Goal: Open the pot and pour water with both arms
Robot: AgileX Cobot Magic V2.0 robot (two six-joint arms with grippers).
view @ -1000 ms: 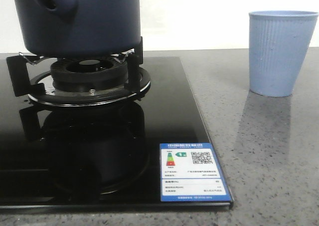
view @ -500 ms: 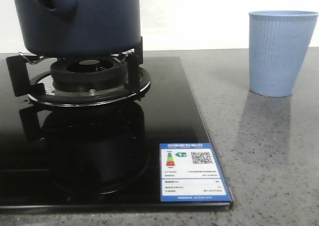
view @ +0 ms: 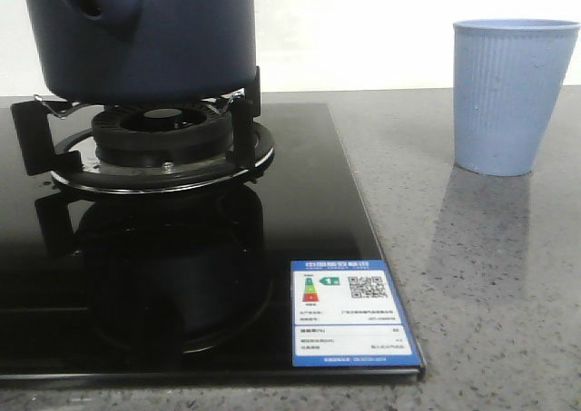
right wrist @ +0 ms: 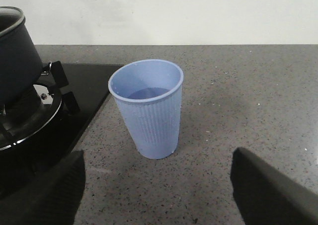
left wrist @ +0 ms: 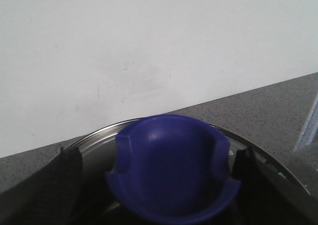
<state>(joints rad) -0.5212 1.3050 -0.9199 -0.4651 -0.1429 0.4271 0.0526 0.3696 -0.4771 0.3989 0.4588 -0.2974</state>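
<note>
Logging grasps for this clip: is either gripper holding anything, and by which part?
Right gripper is open and empty, short of the cup. Left fingers flank the lid knob; contact cannot be told.

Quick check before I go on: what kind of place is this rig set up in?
Most likely a kitchen counter, or a mock-up of one: a black glass gas hob with a burner, the pot on its supports, set in a speckled grey countertop against a plain white wall.

Only dark fingers in view: in the left wrist view, two blackish fingers, one at each side of the frame, both blurred and plain; in the right wrist view, two blurred, plain dark grey fingers, broad and tapering to blunt tips.
</note>
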